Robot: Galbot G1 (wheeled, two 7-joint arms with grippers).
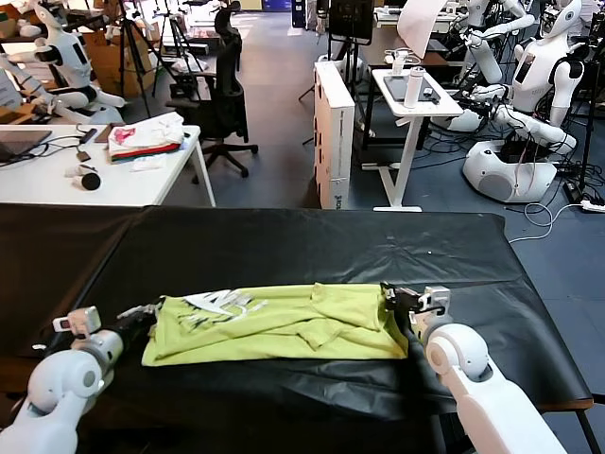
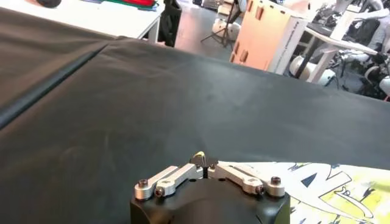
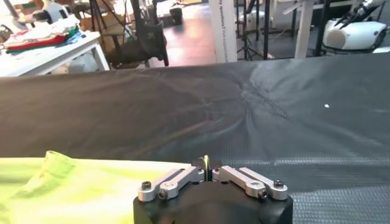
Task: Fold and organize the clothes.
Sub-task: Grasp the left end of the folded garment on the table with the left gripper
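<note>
**Right claw pinched on the shirt end, left claw opening**

Now I have the shirt [image 1: 284,323] lying on the black tabletop [image 1: 312,246], near my edge and roughly centred between the arms. It is already folded into a long band, its long axis running left to right across my front. The whitish print [image 1: 219,303] sits toward the left end, face up; the right end is bunched, with a fold ridge near the middle.

The left claw [image 1: 151,310] is at the far left corner of the shirt, nearly shut but starting to open; the left wrist view shows the fabric beside the tips [image 2: 198,159]. The right claw [image 1: 395,298] is at the far right corner, pinched shut on the hem, with a thin yellow edge caught in it [image 3: 206,163].

I judge the shirt light, soft and limp. It will sag and drag between the two grips, and the layers may slide apart if I lift unevenly. The corners are the sensible holds; I would keep both ends level and the cloth lightly taut.
</note>
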